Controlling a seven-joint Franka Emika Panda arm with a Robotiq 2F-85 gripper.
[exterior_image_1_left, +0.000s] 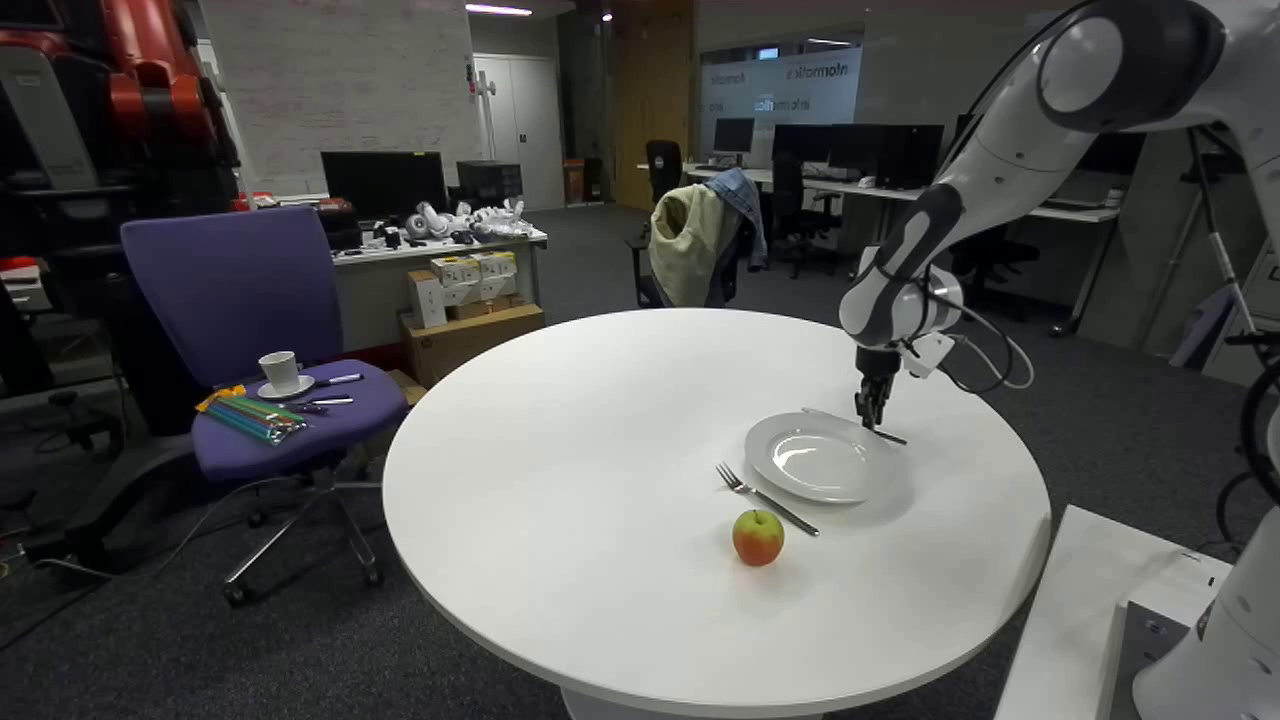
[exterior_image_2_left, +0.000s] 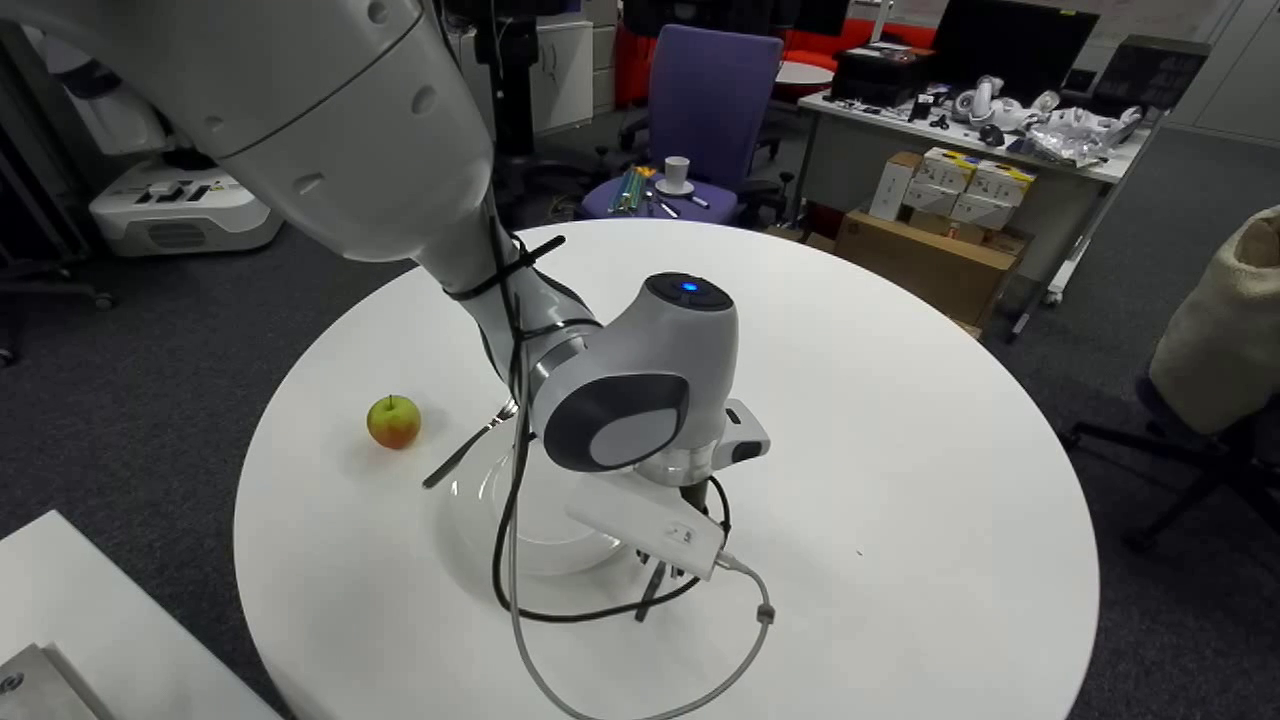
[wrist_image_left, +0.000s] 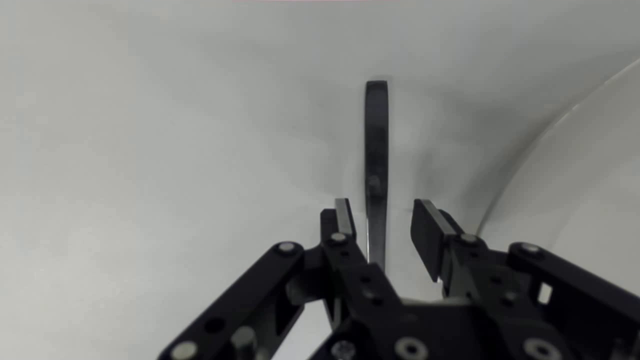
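White arm, blue light, black tool

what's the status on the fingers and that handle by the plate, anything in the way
Fingers open, either side of the cutlery handle. Handle ungripped, gaps both sides. Plate close alongside, possible obstruction.

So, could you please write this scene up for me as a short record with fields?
fingers: open, one on each side of the knife, gaps visible
knife: on the table, beside the plate
plate: white, between knife and fork
fork: on the table
apple: red and green, beside the fork
chair: purple, with a cup on its seat
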